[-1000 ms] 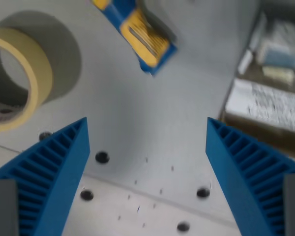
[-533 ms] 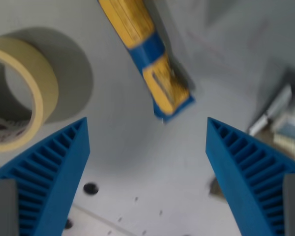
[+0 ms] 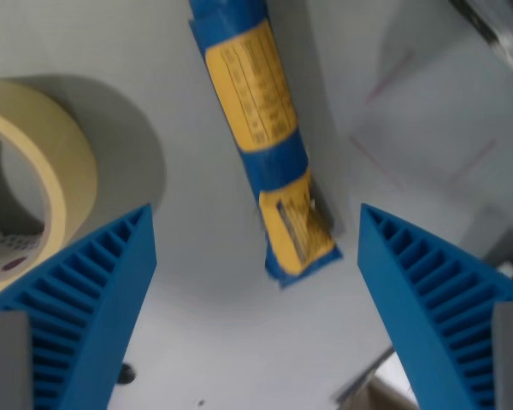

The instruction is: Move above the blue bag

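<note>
Between our two blue fingers (image 3: 85,316), spread wide and holding nothing, the blue bag (image 3: 261,137) lies flat on the grey table (image 3: 410,128), running from the top edge of the wrist view down toward the middle. Its yellow label faces up, and its lower end sits just above the gap of our gripper (image 3: 256,312). A roll of tape (image 3: 34,205) stands near the bag on the wrist view's left, apart from it.

We judge the move close to done but not settled: most of the bag lies ahead of the fingers, so we hang over its lower tip and not its middle. The risk we see is stopping short and ending off-centre, or drifting toward the wrist view's left, where the left finger could come over the tape roll instead. The picture is soft with blur, so the bag's exact edges are hard to fix, and a wrong reading there could skew our final position. Height above the table we cannot judge.
</note>
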Controlling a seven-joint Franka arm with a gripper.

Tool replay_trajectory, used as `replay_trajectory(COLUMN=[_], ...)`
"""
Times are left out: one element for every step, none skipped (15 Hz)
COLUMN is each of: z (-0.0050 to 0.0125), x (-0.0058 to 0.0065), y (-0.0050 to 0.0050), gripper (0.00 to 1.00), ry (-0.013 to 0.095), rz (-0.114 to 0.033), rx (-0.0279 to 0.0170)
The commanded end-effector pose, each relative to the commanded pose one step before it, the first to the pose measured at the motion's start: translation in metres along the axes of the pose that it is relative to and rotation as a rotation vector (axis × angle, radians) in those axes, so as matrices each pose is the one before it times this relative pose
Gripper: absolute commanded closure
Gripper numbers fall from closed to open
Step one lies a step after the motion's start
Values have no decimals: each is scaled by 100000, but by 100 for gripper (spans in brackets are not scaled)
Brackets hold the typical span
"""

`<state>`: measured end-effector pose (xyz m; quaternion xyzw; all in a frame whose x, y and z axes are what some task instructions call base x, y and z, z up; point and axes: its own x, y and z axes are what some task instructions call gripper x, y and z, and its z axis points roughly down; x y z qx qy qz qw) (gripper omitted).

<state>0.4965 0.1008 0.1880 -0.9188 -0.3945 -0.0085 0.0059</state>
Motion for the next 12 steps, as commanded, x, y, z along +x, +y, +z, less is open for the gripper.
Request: replay_trajectory(z=[628,209,179,147,120,97,77,61,47,36,28,0], x=[1090,159,137,116,95,73,53,38,25,13,6,0], y=[423,89,82,74,62,51,38,29,23,18,14,0], gripper=[0,0,0,0,0,0,0,0,0,0,0,0], ry=[2658,-149,-332,-84,-50,30,8,-14,8,23,18,0], rz=[-18931,257,360,908,437,865,922,768,593,726,537,0], rx=[3871,-117,27,-173,-144,-252,-167,-106,-143,-116,-71,0])
